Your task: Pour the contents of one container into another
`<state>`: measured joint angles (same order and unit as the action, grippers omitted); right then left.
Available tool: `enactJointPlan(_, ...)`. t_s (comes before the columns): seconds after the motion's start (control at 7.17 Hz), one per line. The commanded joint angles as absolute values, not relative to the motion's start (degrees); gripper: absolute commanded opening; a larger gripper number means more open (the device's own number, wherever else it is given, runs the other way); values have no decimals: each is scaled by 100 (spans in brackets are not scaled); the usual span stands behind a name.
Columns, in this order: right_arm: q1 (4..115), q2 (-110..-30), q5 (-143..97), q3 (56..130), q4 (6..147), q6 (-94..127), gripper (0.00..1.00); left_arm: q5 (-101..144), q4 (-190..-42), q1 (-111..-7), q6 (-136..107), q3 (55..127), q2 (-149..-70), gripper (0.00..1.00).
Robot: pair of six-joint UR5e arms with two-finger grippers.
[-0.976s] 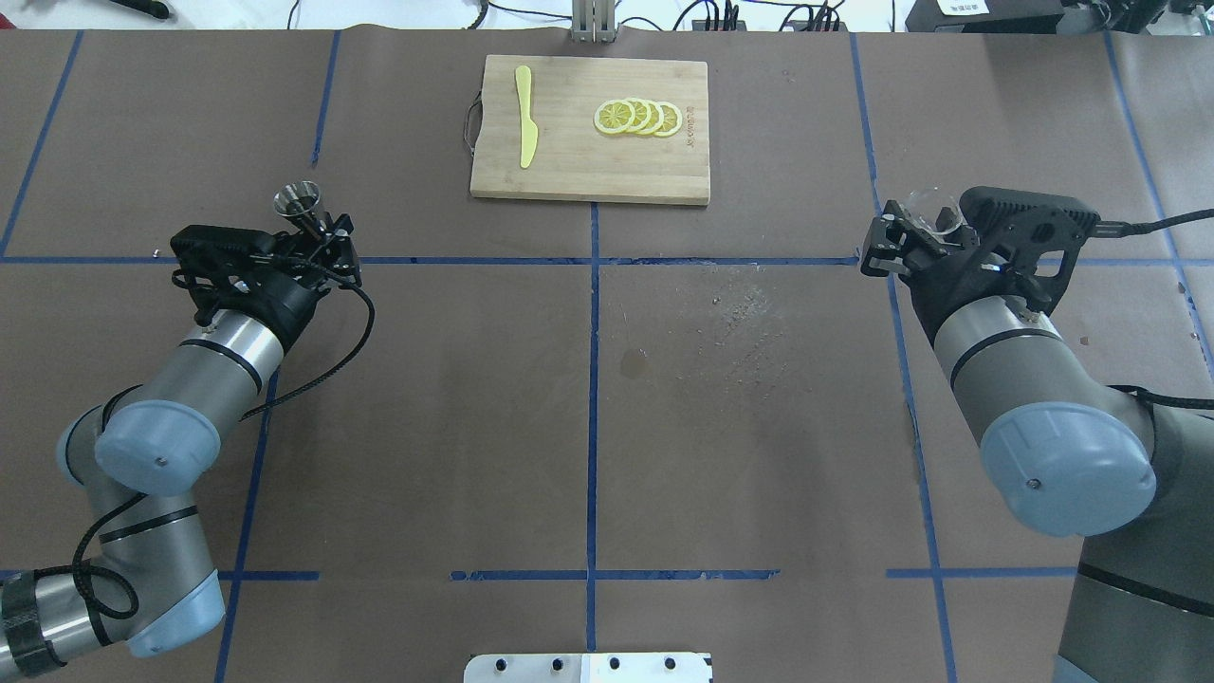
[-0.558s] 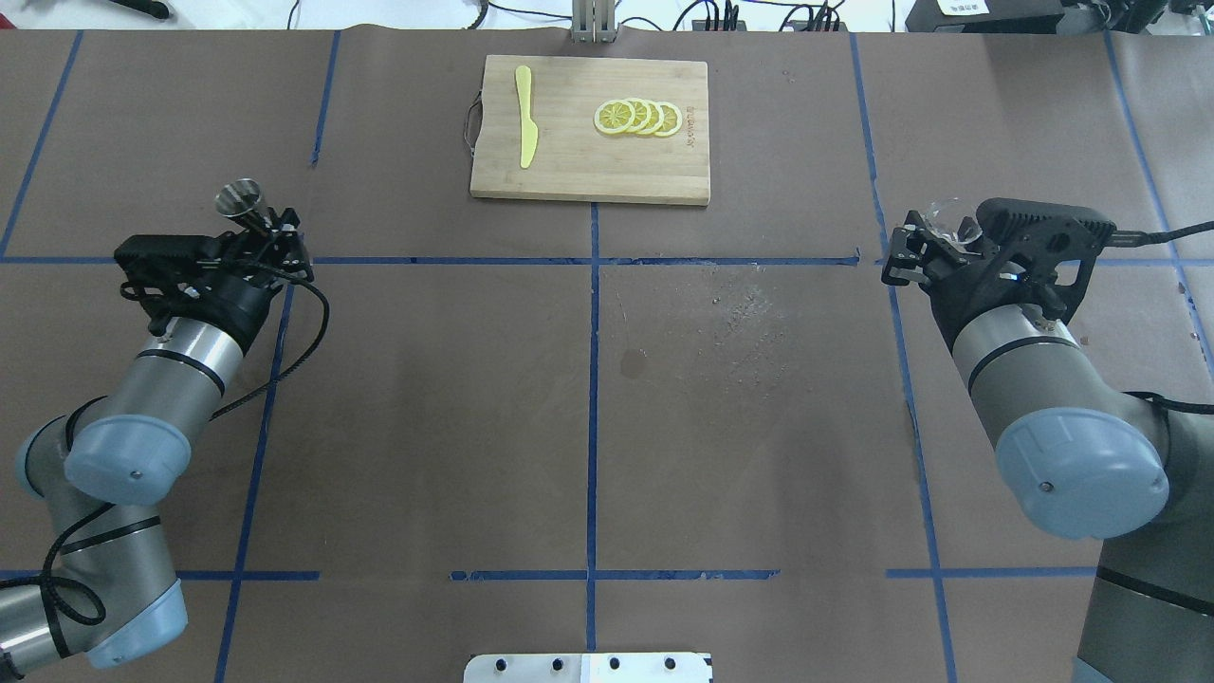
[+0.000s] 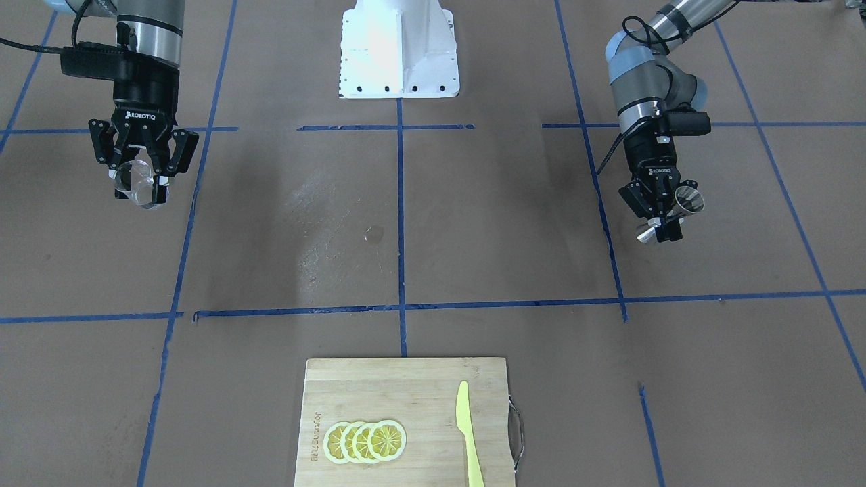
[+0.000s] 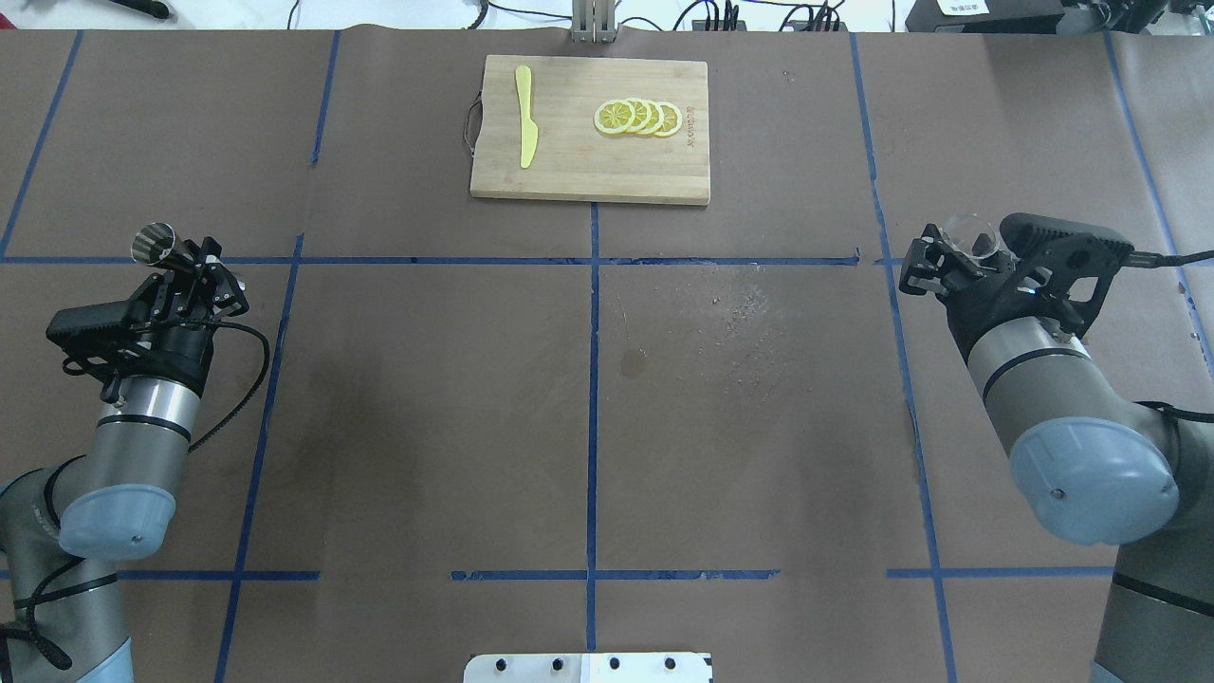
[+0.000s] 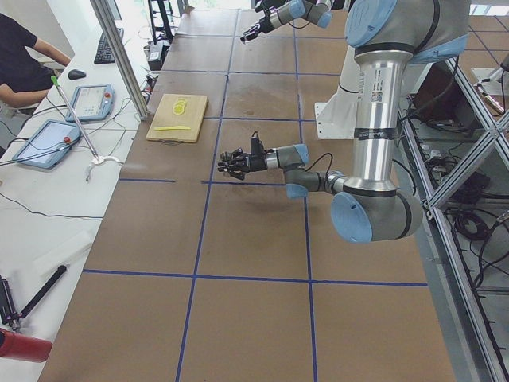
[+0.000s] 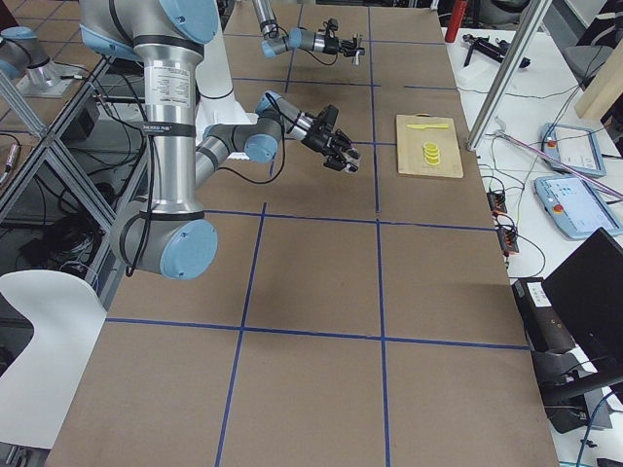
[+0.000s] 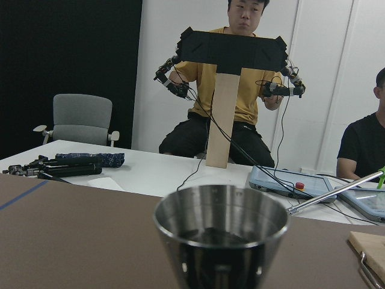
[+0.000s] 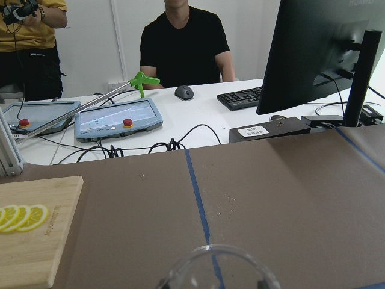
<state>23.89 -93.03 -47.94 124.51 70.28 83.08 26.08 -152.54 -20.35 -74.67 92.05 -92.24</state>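
The left gripper (image 3: 663, 226) clamps the stiff, likely slick steel jigger (image 3: 690, 201) at its narrow waist; the right gripper (image 3: 141, 194) pinches the light, fragile clear glass (image 3: 132, 180) by its wall

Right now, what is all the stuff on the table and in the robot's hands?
table: 1, brown with blue tape lines, under everything
cutting board: 1, light wood, middle of the table's far side from the robot
lemon slices: 4, yellow, overlapping in a row on the board
knife: 1, yellow-green, flat on the board, apart from the slices
stain: 1, dark, near the table's middle
metal cup: 1, silver, held above the table
clear glass: 1, see-through, held above the table
left gripper: 1, black, shut on the metal cup
right gripper: 1, black, shut on the clear glass
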Motion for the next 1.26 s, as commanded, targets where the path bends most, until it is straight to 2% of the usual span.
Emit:
enactJointPlan(0.0,2364,-10261,-4790,12008,5184,8376,0,2505,-15267,-1916,-7497,9193,-9220,0)
enactJointPlan(0.56,1392,-10310,-3896,11480,5212,8332,0,2522,-15267,-1855,-7497,9097,-9220,0)
enactJointPlan(1.12,1178,-10345,-3946,11355,5203,8060,0,2453,-15275,-1784,-7514,8756,-9281,0)
